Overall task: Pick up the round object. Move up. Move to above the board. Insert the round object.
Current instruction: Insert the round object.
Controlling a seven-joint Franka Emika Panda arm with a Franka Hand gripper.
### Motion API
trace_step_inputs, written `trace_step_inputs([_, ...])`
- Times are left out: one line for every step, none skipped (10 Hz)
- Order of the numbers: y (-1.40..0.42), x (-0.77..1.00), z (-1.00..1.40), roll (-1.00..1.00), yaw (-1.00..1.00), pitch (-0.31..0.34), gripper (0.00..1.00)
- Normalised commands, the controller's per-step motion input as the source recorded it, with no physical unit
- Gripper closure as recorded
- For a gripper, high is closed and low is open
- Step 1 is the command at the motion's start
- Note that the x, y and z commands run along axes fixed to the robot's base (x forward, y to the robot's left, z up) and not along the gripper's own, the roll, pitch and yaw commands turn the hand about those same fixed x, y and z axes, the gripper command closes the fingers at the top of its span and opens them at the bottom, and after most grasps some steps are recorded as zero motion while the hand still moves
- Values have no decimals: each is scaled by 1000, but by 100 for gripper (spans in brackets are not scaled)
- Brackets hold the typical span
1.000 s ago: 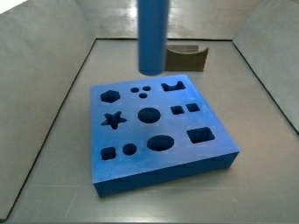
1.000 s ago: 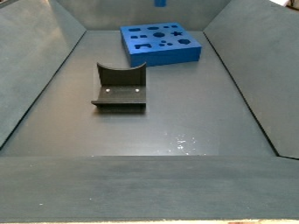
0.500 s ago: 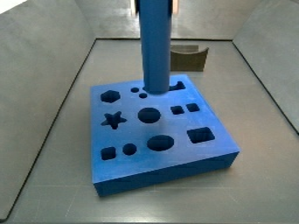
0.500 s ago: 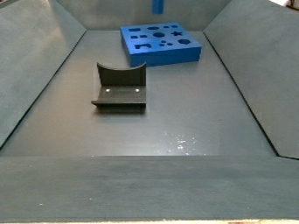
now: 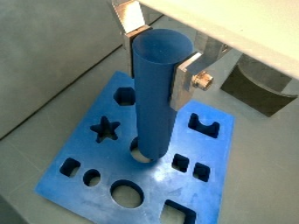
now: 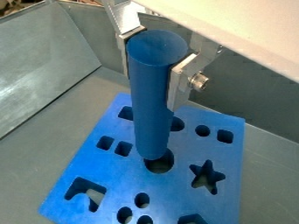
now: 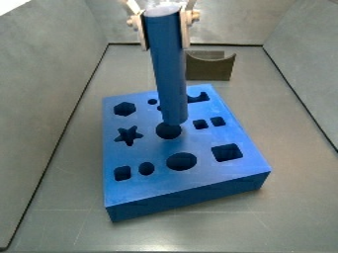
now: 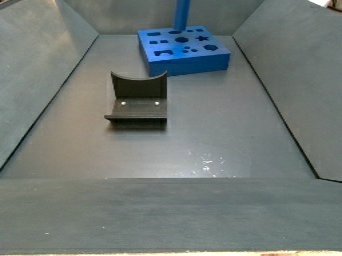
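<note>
The round object is a long blue cylinder peg (image 7: 164, 74), held upright with its lower end just above the board's central round hole. My gripper (image 7: 161, 14) is shut on the peg's upper end; its silver fingers (image 5: 191, 77) press both sides in both wrist views, where the peg (image 6: 151, 96) fills the middle. The board (image 7: 218, 178) is a thick blue slab with star, hexagon, circle, square and oval holes, lying at the middle of the floor. In a side view the peg (image 8: 182, 18) hangs over the board (image 8: 158, 61) at the far end.
A dark olive block with a curved notch (image 8: 138, 100) lies on the grey floor, also behind the board in a side view (image 7: 211, 66). Sloping grey walls (image 7: 59, 119) enclose the floor on all sides.
The peg has come down with my gripper: a second ago it hung above the board's back edge, now its lower end hangs just above the central round hole.
</note>
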Motion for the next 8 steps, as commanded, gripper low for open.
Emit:
trace_step_inputs([0, -169, -346, 463, 0, 0, 100])
trace_step_inputs([-46, -74, -211, 400, 0, 37, 100])
trace_step_inputs([0, 0, -34, 34, -3, 0, 100])
trace_step_inputs([-43, -17, -80, 191, -117, 29, 100])
trace_step_inputs([-111, 0, -20, 186, -177, 149, 100])
trace_step_inputs([0, 0, 0, 26, 0, 26, 100])
trace_step_inputs([-11, 0, -46, 109, 0, 11, 100])
trace_step_inputs([-131, 237, -57, 229, -291, 289, 100])
